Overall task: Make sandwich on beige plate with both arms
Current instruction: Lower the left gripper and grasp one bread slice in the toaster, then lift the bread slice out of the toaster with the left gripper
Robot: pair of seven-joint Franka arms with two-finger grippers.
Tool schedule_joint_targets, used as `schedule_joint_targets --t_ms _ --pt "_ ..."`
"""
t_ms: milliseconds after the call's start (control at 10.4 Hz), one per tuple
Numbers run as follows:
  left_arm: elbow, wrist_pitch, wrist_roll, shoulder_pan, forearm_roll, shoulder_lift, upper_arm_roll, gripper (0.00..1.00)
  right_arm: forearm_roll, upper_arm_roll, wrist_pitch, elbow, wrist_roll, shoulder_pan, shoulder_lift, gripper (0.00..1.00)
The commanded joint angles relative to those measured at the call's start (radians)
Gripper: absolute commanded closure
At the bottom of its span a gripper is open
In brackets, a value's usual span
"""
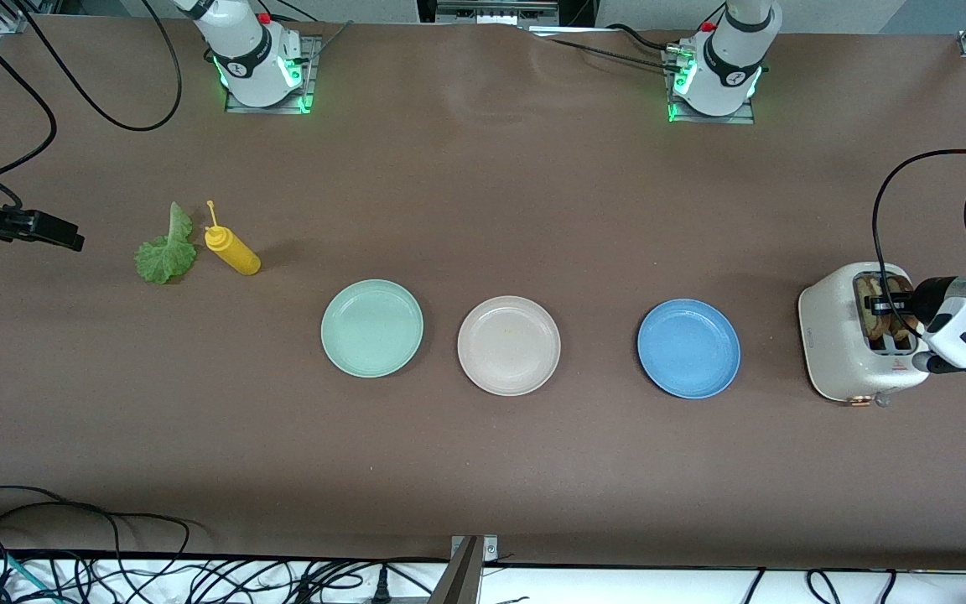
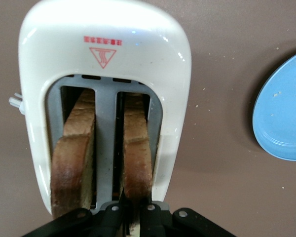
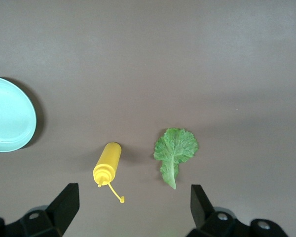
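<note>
Two brown bread slices stand in the slots of a white toaster [image 1: 827, 335] at the left arm's end of the table. My left gripper [image 1: 890, 315] is down on the toaster top, shut on one bread slice [image 2: 137, 148]. The second slice [image 2: 74, 148] stands in the slot beside it. The beige plate [image 1: 508, 345] is bare, in the middle of the row of three plates. The green lettuce leaf [image 1: 166, 252] lies flat at the right arm's end, also in the right wrist view [image 3: 175, 148]. My right gripper [image 1: 59, 235] hangs open and empty above the table near the leaf.
A yellow squeeze bottle [image 1: 233, 252] lies beside the leaf, also in the right wrist view [image 3: 107, 163]. A mint green plate [image 1: 371, 327] and a blue plate [image 1: 688, 348] flank the beige one. Cables run along the table edge nearest the front camera.
</note>
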Motion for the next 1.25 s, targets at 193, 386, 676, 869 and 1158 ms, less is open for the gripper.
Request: schedule_joint_targets --t_ms 193,386,676,869,1158 --pt "0.073 -0.136 0.034 0.019 -0.016 -0.036 0.003 0.99 0.015 0.000 -0.002 -0.003 -0.017 -0.007 -0.008 0.00" --pt "0.128 -0.197 0.042 0.023 -0.015 -0.036 0.004 0.99 0.015 0.000 -0.002 -0.002 -0.016 -0.007 -0.007 0.00" --pt "0.205 -0.293 0.042 0.023 -0.015 -0.036 0.003 1.00 0.015 0.000 -0.002 -0.003 -0.017 -0.007 -0.008 0.00" --pt "0.262 -0.363 0.042 0.023 -0.013 -0.036 0.003 1.00 0.015 0.000 -0.002 -0.002 -0.017 -0.007 -0.008 0.00" --pt "0.285 -0.386 0.043 0.017 -0.009 -0.041 -0.005 1.00 0.015 0.000 -0.002 -0.003 -0.017 -0.007 -0.007 0.00"
